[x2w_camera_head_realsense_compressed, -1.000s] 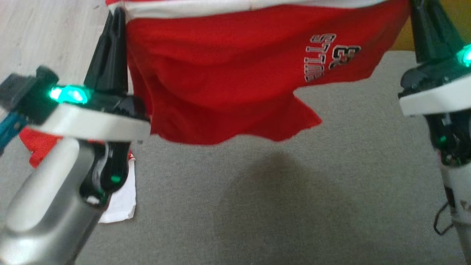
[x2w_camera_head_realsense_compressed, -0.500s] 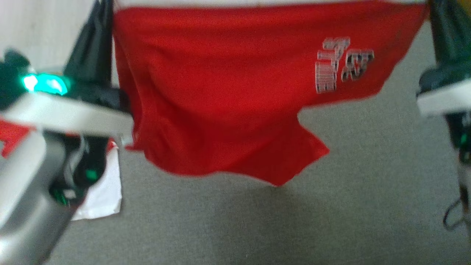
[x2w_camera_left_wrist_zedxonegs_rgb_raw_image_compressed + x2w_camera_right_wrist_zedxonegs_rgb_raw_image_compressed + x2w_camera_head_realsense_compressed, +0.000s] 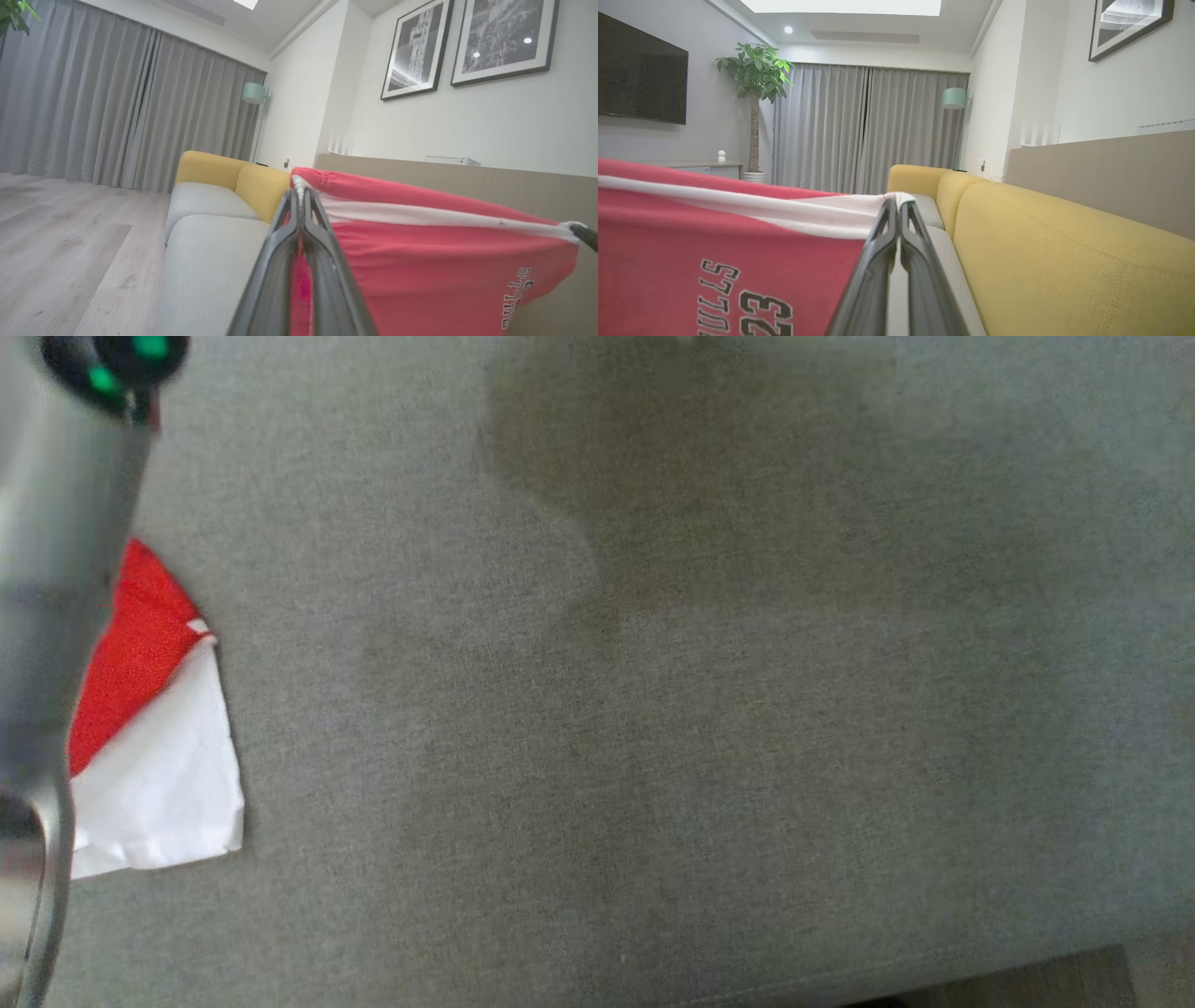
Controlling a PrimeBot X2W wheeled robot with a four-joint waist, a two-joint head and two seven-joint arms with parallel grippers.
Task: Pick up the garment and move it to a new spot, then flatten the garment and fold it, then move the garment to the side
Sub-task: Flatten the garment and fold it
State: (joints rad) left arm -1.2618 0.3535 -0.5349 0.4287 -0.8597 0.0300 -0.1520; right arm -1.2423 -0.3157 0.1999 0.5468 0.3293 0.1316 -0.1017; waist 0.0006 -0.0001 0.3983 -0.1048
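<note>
Red knit sports shorts (image 3: 420,261) hang in the air above the grey sofa seat (image 3: 653,756), waistband up, stretched between your two arms. Left jaws are pinched tight on one waistband corner, right jaws on the other.

Expect light, limp, slightly stretchy cloth with no stiffness, so it'll likely sag and swing and the hem will trail when you lower it. The gathered waistband is the thickest part, so those corners are your best hold.

Look: bright red, white stripe just under the waistband, black-outlined lettering and "23" near the right side. A separate red-and-white folded cloth (image 3: 149,756) lies on the seat at left.
</note>
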